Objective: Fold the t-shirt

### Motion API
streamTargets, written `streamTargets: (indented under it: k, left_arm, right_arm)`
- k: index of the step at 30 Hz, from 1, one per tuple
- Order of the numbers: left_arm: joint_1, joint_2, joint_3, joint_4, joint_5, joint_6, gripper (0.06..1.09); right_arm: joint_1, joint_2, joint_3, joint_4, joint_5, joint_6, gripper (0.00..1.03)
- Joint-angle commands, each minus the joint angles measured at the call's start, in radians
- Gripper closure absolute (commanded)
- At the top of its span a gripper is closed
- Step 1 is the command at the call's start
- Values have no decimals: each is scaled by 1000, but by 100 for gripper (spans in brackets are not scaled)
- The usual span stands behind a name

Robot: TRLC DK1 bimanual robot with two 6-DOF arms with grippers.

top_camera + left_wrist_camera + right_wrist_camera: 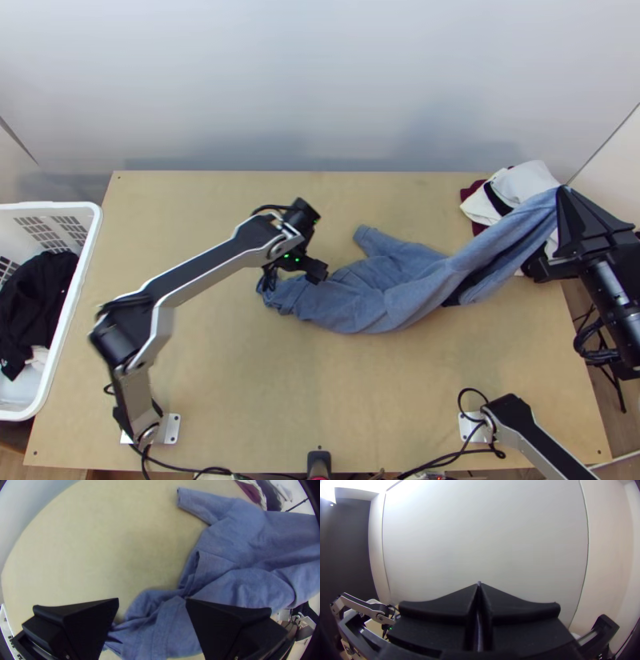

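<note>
Shirt (360, 304) lies bunched on the table (240, 384), right end raised | your right gripper (564, 190) clamps that end, far right | your left gripper (152, 598) stands apart-fingered over the left end | you likely still need spreading, all folds | you see no lettering on it

Wooden table (376, 400) bare along near middle and far middle: passable. Blue t-shirt (368, 300), rising to right gripper (564, 190), bars right side; clothes pile (528, 180) at far right corner. Left arm (208, 270) spans left half.
</note>
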Motion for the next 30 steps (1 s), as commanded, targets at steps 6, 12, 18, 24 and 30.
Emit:
streamTargets:
  k: [6, 12, 18, 24, 30]
  left_arm:
    - [-12, 127, 148, -143, 195, -77, 11]
    - [-27, 131, 147, -143, 212, -55, 12]
    - [-47, 96, 93, -62, 348, -21, 105]
    - [-2, -22, 73, 44, 331, -43, 105]
    - [175, -45, 305, -100, 299, 35, 105]
  right_arm:
    - [-12, -13, -11, -10, 12, -29, 100]
    - [-13, -11, -17, -1, 26, -40, 100]
    - [-25, -16, -27, 1, 38, -48, 100]
    - [-41, -22, -35, 4, 38, -54, 100]
    - [-52, -31, -50, 19, 38, -60, 100]
